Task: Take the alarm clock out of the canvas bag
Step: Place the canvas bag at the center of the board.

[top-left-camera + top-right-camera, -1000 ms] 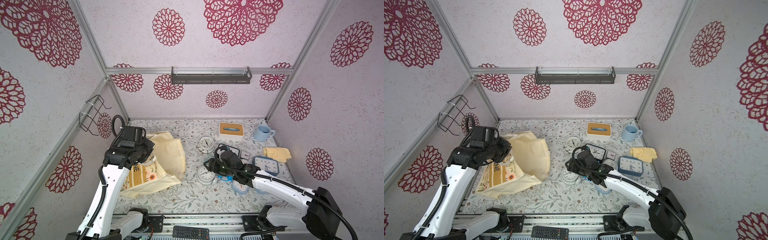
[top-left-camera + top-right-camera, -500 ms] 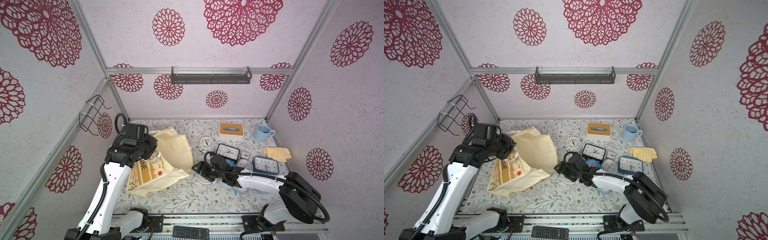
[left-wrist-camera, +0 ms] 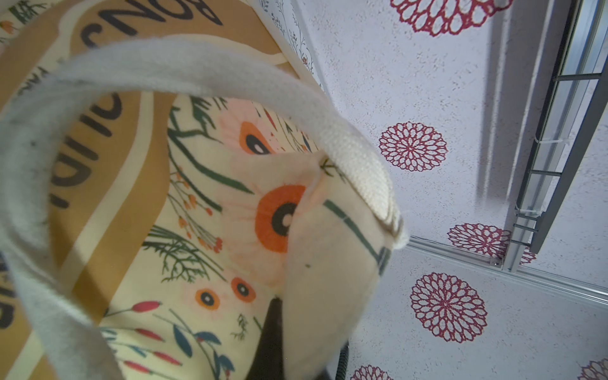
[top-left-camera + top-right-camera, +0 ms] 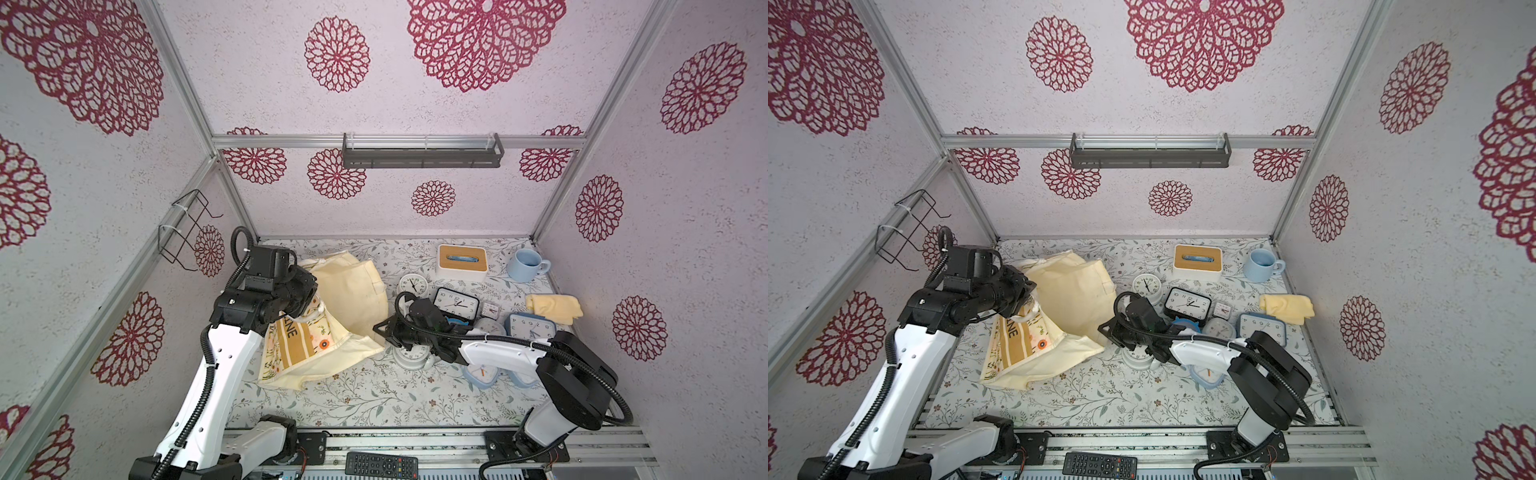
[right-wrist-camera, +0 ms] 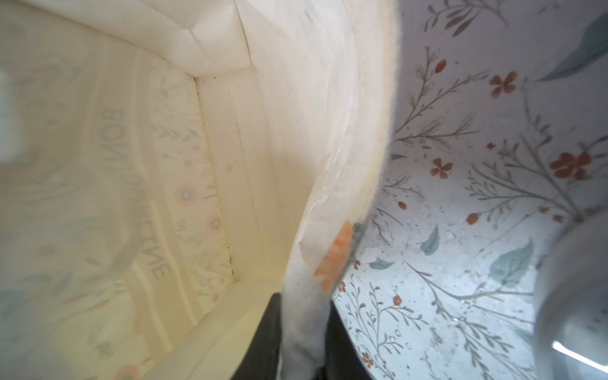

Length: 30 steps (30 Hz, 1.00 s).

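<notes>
Left arm [image 4: 232, 365]: stands up from its base, elbow high, wrist bent over the printed end of the canvas bag [image 4: 353, 291]. Left fingers [image 3: 272, 342] are together on a fold of the bag's cloth, right where the woven handle [image 3: 204, 75] is stitched on. Only one dark finger shows in the left wrist view; the cloth hides the rest.

Right arm [image 4: 503, 353]: stretched low and nearly flat over the counter [image 4: 374, 403], wrist reaching to the bag's open edge. Right fingers [image 5: 340, 352] are closing on the bag's rim. In the right wrist view the cloth runs between the two dark fingers, with the bag's interior on one side and the counter on the other.

Bag: slumped on the counter in both top views, tan lettered panel [image 4: 1017, 336] facing up and tilted. The interior in the right wrist view is pale and blurred. Whether an alarm clock sits in it cannot be told.

Edges and room: a white round clock [image 4: 409, 357] lies just beside the bag's mouth, under the right wrist. A black-framed clock [image 4: 455, 303] and others crowd beyond it, away from the bag. The side wall [image 4: 137, 249] stands near the bag, behind the left arm. A bare strip of counter runs along the bag's panel side, toward the arm bases.
</notes>
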Each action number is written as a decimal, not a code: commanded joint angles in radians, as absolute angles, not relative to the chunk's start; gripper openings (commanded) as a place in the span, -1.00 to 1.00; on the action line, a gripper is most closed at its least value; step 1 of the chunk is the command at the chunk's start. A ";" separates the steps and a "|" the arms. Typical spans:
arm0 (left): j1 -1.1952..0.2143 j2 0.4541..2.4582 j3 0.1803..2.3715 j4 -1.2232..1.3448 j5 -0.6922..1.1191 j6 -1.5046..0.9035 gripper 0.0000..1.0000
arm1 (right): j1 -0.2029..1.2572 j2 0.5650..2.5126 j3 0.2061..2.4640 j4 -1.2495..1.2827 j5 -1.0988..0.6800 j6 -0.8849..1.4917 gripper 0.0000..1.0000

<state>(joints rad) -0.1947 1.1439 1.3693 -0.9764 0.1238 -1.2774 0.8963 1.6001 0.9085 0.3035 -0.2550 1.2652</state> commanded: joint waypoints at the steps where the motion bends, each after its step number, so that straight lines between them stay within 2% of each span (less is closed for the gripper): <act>1: -0.201 1.125 1.365 -0.935 0.159 -1.250 -1.00 | 0.883 1.531 1.015 0.165 -0.199 1.116 -1.00; 5: -0.201 1.129 1.377 -0.954 0.160 -1.205 -1.00 | 0.866 1.514 1.199 -0.099 -0.110 0.886 -1.00; 12: -0.201 1.157 1.356 -0.946 0.192 -1.142 -1.00 | 0.853 1.559 1.404 -0.292 -0.081 0.680 -1.00; 19: -0.200 1.198 1.309 -0.925 0.209 -1.086 -1.00 | 0.854 1.561 1.447 -0.345 -0.043 0.646 -1.00; 30: -0.199 1.256 1.353 -0.935 0.211 -1.012 -1.00 | 0.859 1.440 1.434 -0.351 0.023 0.654 -1.00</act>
